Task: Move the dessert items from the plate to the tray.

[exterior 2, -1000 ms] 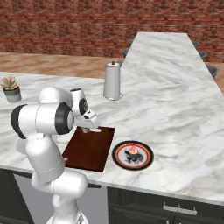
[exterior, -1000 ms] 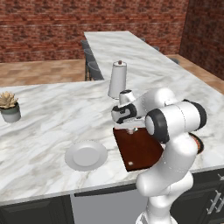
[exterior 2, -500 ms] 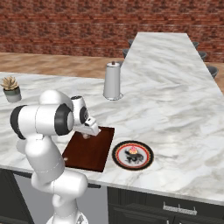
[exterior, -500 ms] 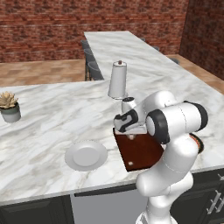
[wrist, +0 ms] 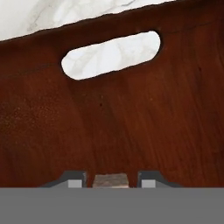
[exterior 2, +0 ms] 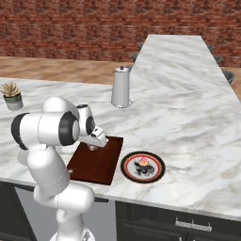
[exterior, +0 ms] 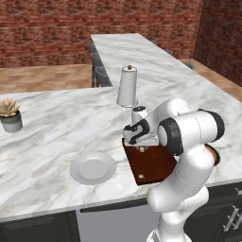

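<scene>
- Since a second ago the gripper (wrist: 111, 180) has come down from above the tray (wrist: 131, 127) to just over its surface, near the slot-handle end, and its fingers have begun to part.
- The tan morsel (wrist: 110, 180) sits between the tips with a small gap on each side; the grip looks released, though I cannot tell whether the morsel already rests on the wood.
- Judged from this, the first dessert is about delivered.
- The cupcake (exterior 2: 143, 163) remains on the dark-rimmed plate (exterior 2: 157, 175) just beside the tray, to the arm's right; it is left to move.
- Farther out on the marble counter (exterior: 56, 127): a white plate (exterior: 93, 168), a metal canister (exterior: 127, 87), a potted plant (exterior: 10, 115); brick walls behind.
</scene>
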Robot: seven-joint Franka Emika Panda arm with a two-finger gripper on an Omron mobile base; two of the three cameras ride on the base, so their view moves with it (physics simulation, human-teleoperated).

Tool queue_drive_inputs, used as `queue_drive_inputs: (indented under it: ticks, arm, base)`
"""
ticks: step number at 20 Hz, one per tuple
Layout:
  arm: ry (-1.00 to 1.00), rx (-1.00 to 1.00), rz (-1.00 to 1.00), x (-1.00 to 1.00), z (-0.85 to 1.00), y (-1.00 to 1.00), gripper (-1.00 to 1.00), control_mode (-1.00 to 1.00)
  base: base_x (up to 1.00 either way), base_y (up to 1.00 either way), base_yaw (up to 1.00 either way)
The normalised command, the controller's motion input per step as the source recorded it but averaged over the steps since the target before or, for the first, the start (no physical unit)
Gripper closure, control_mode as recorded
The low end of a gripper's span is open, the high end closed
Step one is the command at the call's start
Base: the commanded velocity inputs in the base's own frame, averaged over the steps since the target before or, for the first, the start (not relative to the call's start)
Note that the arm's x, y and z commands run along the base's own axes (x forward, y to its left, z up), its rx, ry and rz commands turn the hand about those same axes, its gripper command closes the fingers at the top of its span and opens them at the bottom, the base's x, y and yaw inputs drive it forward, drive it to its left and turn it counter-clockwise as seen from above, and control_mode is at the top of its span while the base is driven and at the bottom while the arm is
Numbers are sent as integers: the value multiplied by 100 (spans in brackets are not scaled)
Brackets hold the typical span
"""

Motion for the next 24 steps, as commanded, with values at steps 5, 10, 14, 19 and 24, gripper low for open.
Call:
queue_drive_inputs:
  ticks: [5, 10, 14, 19, 24]
  arm:
    - [0, 0, 0, 0, 0, -4, -100, -100]
    - [0, 3, 0, 0, 81, -13, -100, -100]
    - [9, 0, 0, -28, 100, -34, -100, -100]
    - [19, 2, 1, -7, 89, -60, -100, -100]
    - [28, 0, 0, -9, 38, -100, -100, -100]
  base:
    - [0, 0, 0]
    - [0, 0, 0]
    - [0, 0, 0]
    - [0, 0, 0]
    - [0, 0, 0]
